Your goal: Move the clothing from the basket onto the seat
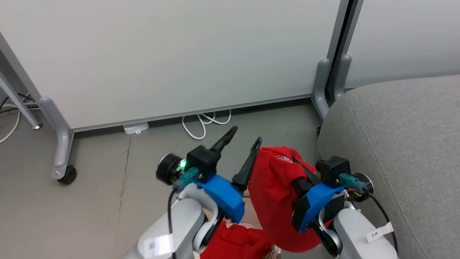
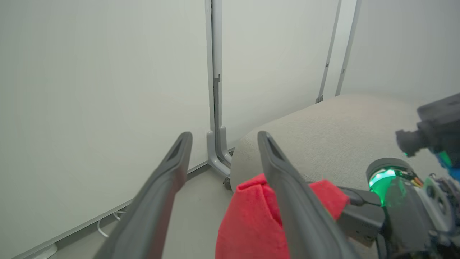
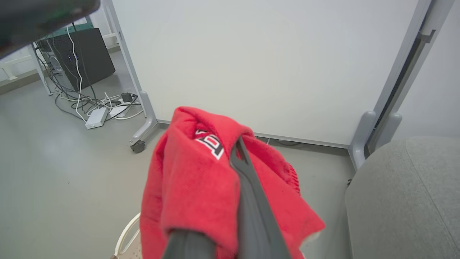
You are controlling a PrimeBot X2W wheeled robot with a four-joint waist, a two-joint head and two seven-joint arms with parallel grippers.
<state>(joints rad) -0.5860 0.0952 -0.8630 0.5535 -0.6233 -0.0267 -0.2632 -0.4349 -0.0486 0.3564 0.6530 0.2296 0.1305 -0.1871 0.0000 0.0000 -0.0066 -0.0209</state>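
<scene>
At the far left of the head view stands one castor foot [image 1: 66, 175] of the first of two pale partition panels [image 1: 172, 57]. A white cable [image 1: 201, 126] is looped on the floor at the panel's lower edge.

There are two grippers. Left of centre, the left gripper [image 1: 246, 135] points up the frame with its fingers spread apart and nothing between them.

There are two pieces of clothing, both bright red and soft. One garment [image 1: 235, 244] lies bunched at the bottom centre, in the single basket [image 1: 249, 216], whose cream perforated wall shows just above it.

The other garment [image 1: 273, 190] hangs in the air right of centre, just beside the left gripper's nearer finger; whether they touch I cannot tell. It is draped in folds, with a white-and-black lettered patch near its top. The right gripper [image 3: 235, 154] is clamped on it, with one finger lying over the cloth and the other buried under it.

One grey fabric seat [image 1: 399, 151] fills the right side, near the hanging garment but apart from it.
</scene>
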